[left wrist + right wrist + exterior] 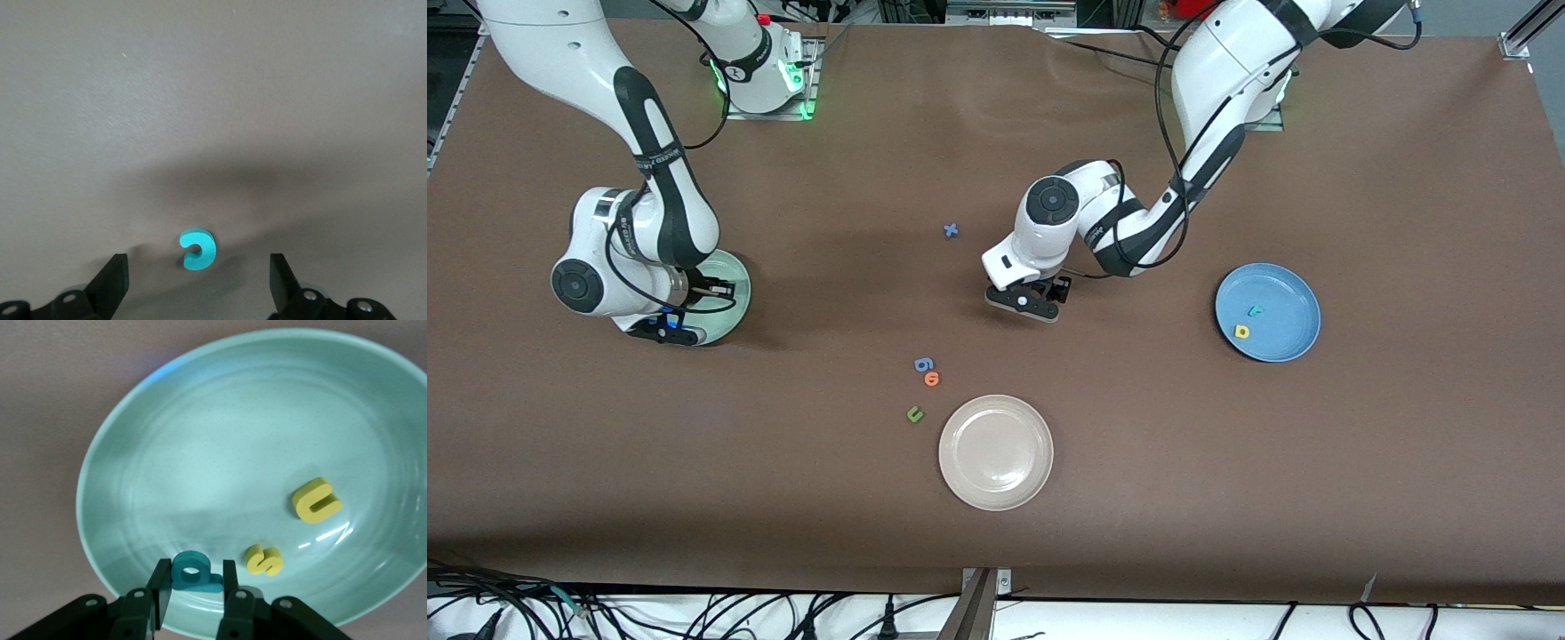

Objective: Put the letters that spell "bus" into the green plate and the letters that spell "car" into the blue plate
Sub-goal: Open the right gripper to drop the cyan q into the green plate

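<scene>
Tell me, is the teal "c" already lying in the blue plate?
No, the teal "c" lies on the bare brown table, between the open fingers of the left gripper.

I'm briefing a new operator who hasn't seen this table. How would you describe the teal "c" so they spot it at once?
Find the left gripper, low over the bare brown table near its middle. The teal "c" lies flat on the cloth between its open fingers. No other letter lies there; most of the others sit in plates or cluster by the cream plate.

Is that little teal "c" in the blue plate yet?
No. The teal "c" lies on the bare table between the left hand's open fingers.
</scene>
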`<state>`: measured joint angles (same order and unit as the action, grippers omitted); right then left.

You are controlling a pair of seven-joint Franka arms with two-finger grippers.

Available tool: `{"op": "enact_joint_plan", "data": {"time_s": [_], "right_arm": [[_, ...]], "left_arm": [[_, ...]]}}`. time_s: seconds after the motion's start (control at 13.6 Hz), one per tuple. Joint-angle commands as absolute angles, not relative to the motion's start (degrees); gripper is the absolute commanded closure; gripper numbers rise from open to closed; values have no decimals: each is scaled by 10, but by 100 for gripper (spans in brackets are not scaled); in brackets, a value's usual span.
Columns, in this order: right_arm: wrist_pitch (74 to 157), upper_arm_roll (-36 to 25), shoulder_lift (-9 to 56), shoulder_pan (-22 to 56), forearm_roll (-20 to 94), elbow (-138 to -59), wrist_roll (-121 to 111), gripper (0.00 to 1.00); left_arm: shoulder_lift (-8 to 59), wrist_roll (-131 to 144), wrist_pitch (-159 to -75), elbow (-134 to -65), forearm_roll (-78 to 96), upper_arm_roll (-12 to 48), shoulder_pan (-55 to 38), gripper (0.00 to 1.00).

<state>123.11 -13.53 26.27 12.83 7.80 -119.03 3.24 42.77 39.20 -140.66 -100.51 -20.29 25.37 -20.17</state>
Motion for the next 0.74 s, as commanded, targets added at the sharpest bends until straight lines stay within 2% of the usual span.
{"op": "enact_joint_plan", "data": {"time_s": [0.0, 0.07, 0.15, 0.22, 0.37, 0.51, 0.66], "right_arm": [[1229, -134, 260, 125, 83, -1185, 18, 71], [1228, -135, 259, 125, 83, -1184, 17, 48], [1227, -135, 257, 126, 83, -1184, 18, 13], [1223, -135, 252, 126, 83, -1180, 20, 0], [1187, -135, 239, 126, 83, -1147, 22, 0], [1100, -136, 236, 126, 83, -1074, 25, 0], [1023, -138, 237, 124, 83, -1003, 33, 0]], "left_arm": [[441, 400, -1401, -980, -223, 247, -211, 7], [445, 401, -1401, -980, -222, 247, -211, 8], [446, 401, -1401, -979, -221, 247, -211, 10], [447, 401, -1401, -978, -220, 247, -212, 11], [449, 402, -1401, -978, -219, 247, -213, 23], [453, 402, -1401, -977, -218, 247, -213, 34], [455, 402, -1400, -963, -219, 247, -213, 40]]}}
